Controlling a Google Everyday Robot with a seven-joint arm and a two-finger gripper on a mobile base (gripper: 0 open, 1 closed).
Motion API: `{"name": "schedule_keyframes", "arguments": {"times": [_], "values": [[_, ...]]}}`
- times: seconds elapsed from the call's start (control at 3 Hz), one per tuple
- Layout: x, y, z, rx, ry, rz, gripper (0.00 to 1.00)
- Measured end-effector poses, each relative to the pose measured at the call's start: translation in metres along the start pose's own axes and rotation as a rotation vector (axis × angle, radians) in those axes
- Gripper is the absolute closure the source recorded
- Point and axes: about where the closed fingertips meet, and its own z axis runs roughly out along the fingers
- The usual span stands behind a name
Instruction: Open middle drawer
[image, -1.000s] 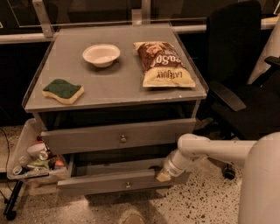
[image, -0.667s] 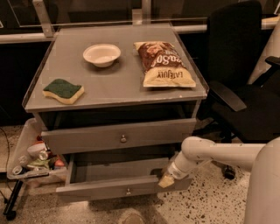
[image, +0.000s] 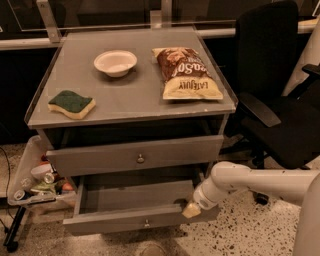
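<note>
- Grey middle drawer (image: 120, 227), 2nd front down on the cabinet (image: 135, 100), stands well out of the cabinet. Its dark inside shows; small knob (image: 146, 223) at front centre.
- Gripper (image: 191, 209) touches the top rim of that drawer's front, right part, below the cabinet's front-right corner. Open or closed: can't tell. White arm (image: 250, 180) comes in from the cabinet's right.
- Progress (my read): mostly done, drawer looks near full travel. Left: maybe a bit more pull, then let go + back off.
- Upper drawer (image: 100, 160), just under the cabinet top, looks shut or nearly so.
- On the cabinet top: white bowl (image: 115, 62) back-centre, chip bag (image: 187, 74) right, green/yellow sponge (image: 71, 104) front-left.
- Room: black office chair (image: 280, 100) right of cabinet, tray (image: 22, 172) w/ clutter left of it, speckled floor (image: 250, 235) in front. Dim light.
</note>
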Motion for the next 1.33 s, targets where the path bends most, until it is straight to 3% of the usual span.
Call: {"name": "schedule_keyframes", "arguments": {"times": [1.0, 1.33], "values": [[0.011, 0.010, 0.002, -0.018, 0.017, 0.020, 1.00], [0.023, 0.024, 0.002, -0.034, 0.028, 0.046, 1.00]]}}
